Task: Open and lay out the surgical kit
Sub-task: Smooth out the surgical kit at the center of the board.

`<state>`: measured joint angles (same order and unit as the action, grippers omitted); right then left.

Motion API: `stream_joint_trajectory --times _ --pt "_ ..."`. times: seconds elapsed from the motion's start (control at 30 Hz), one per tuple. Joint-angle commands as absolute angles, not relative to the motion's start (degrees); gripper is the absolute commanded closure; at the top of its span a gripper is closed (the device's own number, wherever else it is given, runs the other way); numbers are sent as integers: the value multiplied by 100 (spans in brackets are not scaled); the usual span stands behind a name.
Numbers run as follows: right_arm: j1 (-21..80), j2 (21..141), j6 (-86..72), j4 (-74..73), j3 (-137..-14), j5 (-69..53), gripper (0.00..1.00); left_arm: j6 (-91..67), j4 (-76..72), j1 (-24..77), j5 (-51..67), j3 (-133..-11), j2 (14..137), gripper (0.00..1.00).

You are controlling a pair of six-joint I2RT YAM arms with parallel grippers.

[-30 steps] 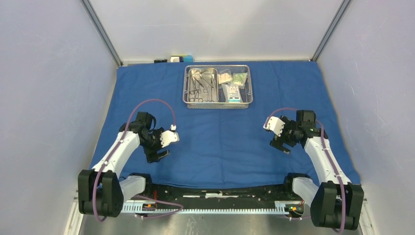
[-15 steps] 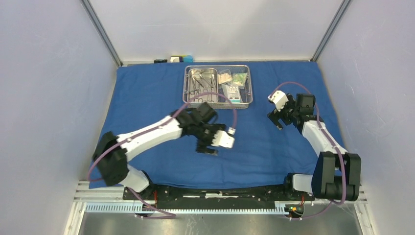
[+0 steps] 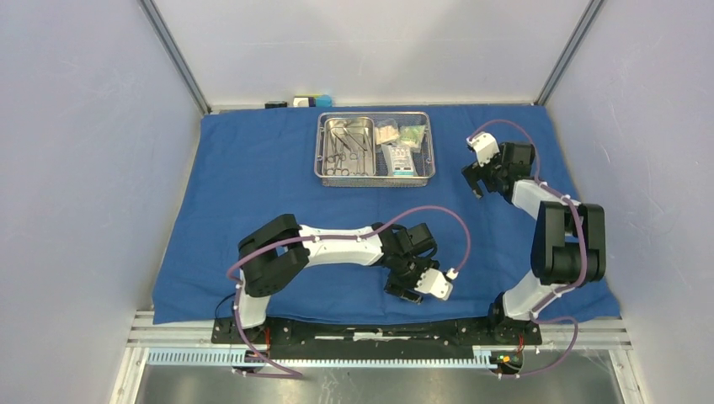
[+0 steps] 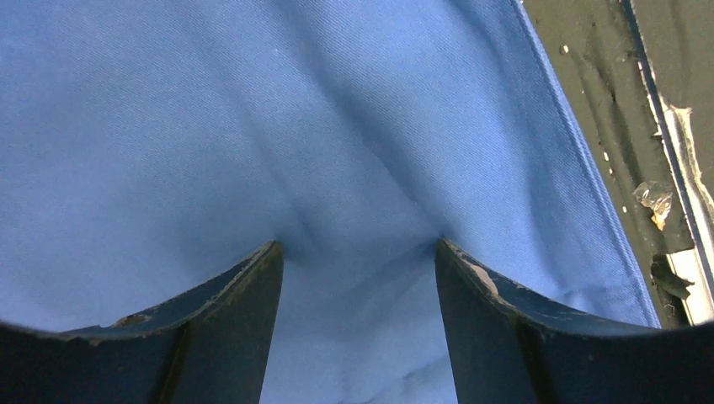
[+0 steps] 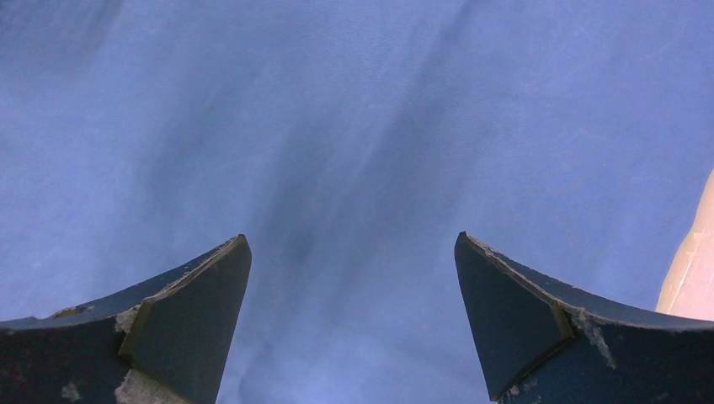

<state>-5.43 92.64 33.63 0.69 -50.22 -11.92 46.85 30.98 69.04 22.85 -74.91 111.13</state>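
Note:
The surgical kit's blue cloth wrap (image 3: 253,185) lies spread flat over the table. At the back middle stands the steel mesh tray (image 3: 320,156), holding an inner pan with slim metal instruments (image 3: 347,147) and small clear packets (image 3: 397,135). My left gripper (image 3: 402,291) is stretched across to the cloth's near edge, right of centre. In the left wrist view it (image 4: 358,244) is open, both fingertips pressing the cloth (image 4: 253,126), which puckers between them beside the hem (image 4: 581,151). My right gripper (image 3: 473,180) hovers open over bare cloth (image 5: 354,126) right of the tray.
The black base rail (image 3: 370,328) runs along the near edge just beyond the cloth's hem; it shows as a dark strip (image 4: 606,101) in the left wrist view. Small items (image 3: 307,102) sit against the back wall. Enclosure walls close in on both sides.
The left arm has swung from the near left across to the cloth's near edge right of centre, its jaws narrowing a little. The right gripper has moved back toward the tray's right side.

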Motion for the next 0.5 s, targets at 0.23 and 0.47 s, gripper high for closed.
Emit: stream_joint_trajectory --times 0.23,0.47 --pt "-773 10259 3012 378 -5685 -521 1 4629 3094 7523 2619 -6688 11220 29" --pt "-830 10562 3031 182 -5949 -147 1 4629 3293 7783 2678 -6634 11242 29"
